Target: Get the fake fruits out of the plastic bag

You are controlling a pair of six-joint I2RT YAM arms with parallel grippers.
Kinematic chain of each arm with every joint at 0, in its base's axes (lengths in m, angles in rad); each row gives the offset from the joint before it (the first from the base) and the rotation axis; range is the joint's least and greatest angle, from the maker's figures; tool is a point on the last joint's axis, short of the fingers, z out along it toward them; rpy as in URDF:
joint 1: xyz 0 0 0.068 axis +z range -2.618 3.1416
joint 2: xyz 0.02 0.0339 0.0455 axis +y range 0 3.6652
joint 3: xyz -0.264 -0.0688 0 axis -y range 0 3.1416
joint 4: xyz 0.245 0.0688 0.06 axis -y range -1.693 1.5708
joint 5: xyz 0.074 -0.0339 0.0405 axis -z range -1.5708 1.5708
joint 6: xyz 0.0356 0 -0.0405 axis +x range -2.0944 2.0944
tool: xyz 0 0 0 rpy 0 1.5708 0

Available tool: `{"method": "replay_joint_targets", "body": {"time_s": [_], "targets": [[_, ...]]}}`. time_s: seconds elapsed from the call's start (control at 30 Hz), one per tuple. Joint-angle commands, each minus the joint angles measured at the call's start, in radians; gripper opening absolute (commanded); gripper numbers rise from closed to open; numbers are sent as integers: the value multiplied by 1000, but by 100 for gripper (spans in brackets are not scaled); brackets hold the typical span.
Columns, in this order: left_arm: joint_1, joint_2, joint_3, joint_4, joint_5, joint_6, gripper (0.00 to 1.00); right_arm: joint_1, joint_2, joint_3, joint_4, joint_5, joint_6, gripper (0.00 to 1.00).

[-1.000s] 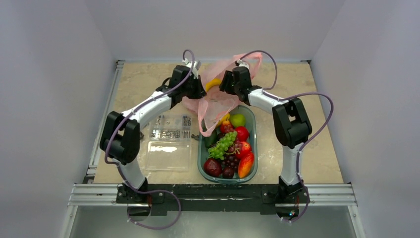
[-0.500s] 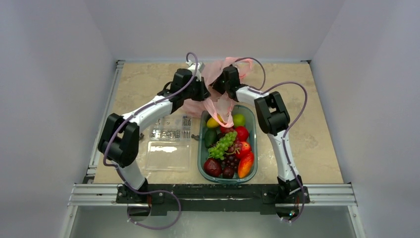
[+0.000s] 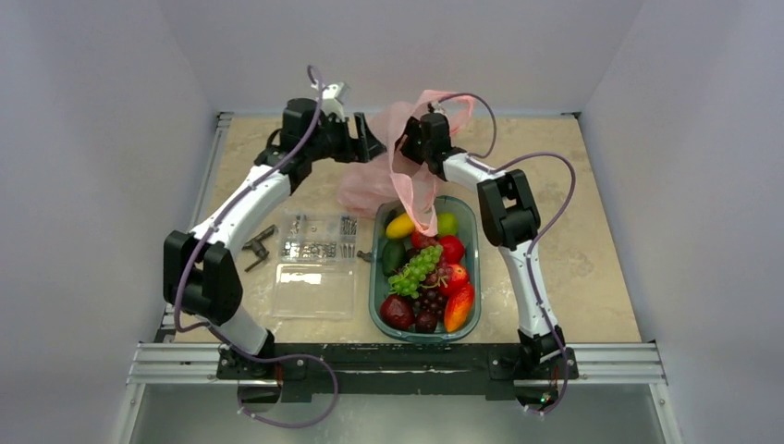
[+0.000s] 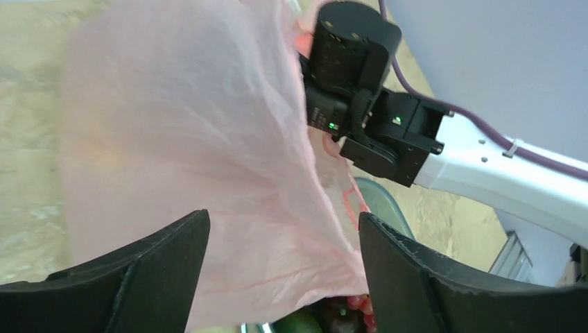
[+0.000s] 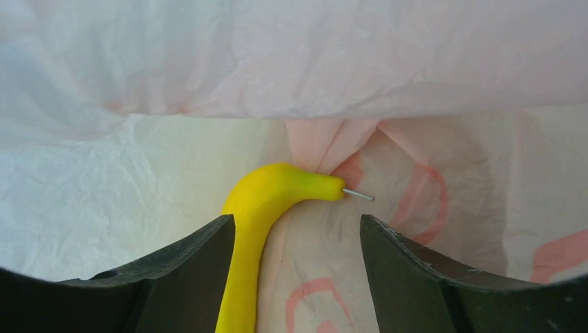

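Note:
The pink plastic bag [image 3: 381, 178] lies at the far end of the green tray [image 3: 478, 277], one flap hanging over the tray's far end. My right gripper [image 3: 410, 154] reaches into the bag from the right. Its jaws [image 5: 297, 225] stand open around a yellow banana [image 5: 258, 229], which rests against one finger inside the bag. Just left of the bag is my left gripper [image 3: 367, 146], open and empty, with the bag [image 4: 187, 139] beyond its fingers [image 4: 284, 225]. In the tray lie a green grape bunch [image 3: 416, 268], red apple [image 3: 451, 248], mango [image 3: 459, 307] and dark plum [image 3: 396, 312].
The tray also holds a yellow oval fruit [image 3: 399, 225], a green apple [image 3: 446, 224] and dark purple grapes [image 3: 427, 303]. A clear plastic box [image 3: 319, 264] of small metal parts sits left of the tray, with a black tool [image 3: 254, 248] beside it.
My left gripper has opened, let go of the bag and moved up. The right gripper moved left into the bag and opened wider. The bag now droops over the tray.

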Motion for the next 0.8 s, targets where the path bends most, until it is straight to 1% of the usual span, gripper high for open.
{"method": "replay_joint_targets", "body": {"time_s": [0.0,0.07,0.13,0.23,0.3,0.37,0.43,0.53,0.6,0.7,0.77], "targets": [[81,-91,41,19,79,-3,82,-20,10,71,-14,-54,-114,68],[101,-93,50,5,23,14,87,-18,3,71,-7,-86,-114,69],[133,-52,69,-28,-38,-1,88,-17,-18,42,18,-125,-85,69],[189,83,151,-114,-84,-71,81,-15,-61,-14,58,-171,-19,69],[219,199,208,-129,-41,-151,76,-9,-91,-51,79,-190,5,69],[228,296,250,-90,29,-207,72,-3,-115,-66,85,-199,9,70],[229,391,287,-49,52,-269,69,-1,-116,-59,81,-218,21,72],[229,494,338,-5,46,-333,68,-1,-93,-52,87,-244,36,76],[230,545,364,19,40,-381,68,-1,-60,-38,107,-280,69,77],[228,618,440,-25,76,-441,67,-1,-19,-22,125,-283,123,77],[223,654,488,-95,92,-459,63,0,0,-17,134,-262,151,77]]}}
